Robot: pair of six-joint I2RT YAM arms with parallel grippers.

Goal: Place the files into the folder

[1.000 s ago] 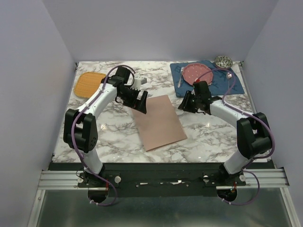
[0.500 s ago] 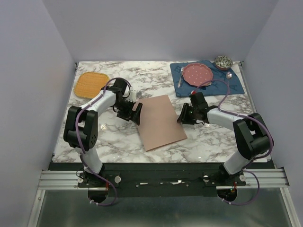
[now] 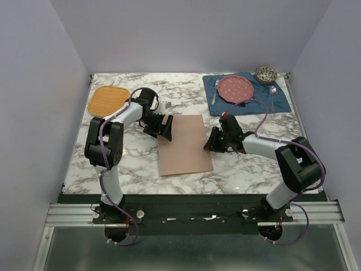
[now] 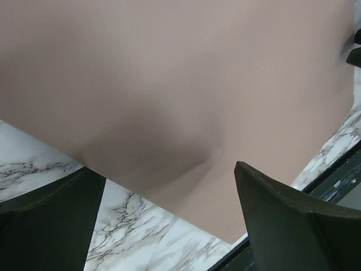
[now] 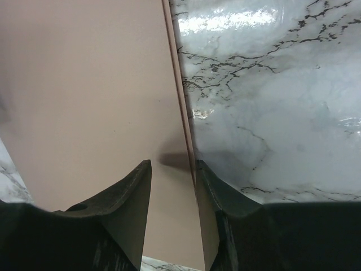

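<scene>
The pinkish-brown folder [image 3: 185, 145] lies closed and flat on the marble table, its sides nearly square to the table edges. It fills the left wrist view [image 4: 180, 84] and the left half of the right wrist view [image 5: 90, 101]. My left gripper [image 3: 165, 127] is open wide just above the folder's far left corner [image 4: 169, 226]. My right gripper [image 3: 210, 141] is open at the folder's right edge, one finger over the cover and the other beside the edge [image 5: 174, 166]. The white paper files do not show in any view.
An orange woven mat [image 3: 108, 99] lies at the far left. A blue placemat [image 3: 279, 101] at the far right holds a pink plate [image 3: 235, 88], a fork [image 3: 215, 90] and a spoon [image 3: 272, 93]. A patterned bowl [image 3: 266, 73] stands behind it.
The folder has turned from tilted to nearly square with the table and slid a little left. My right gripper has moved left and nearer, along the folder's right edge. My left gripper stays by its far left corner.
</scene>
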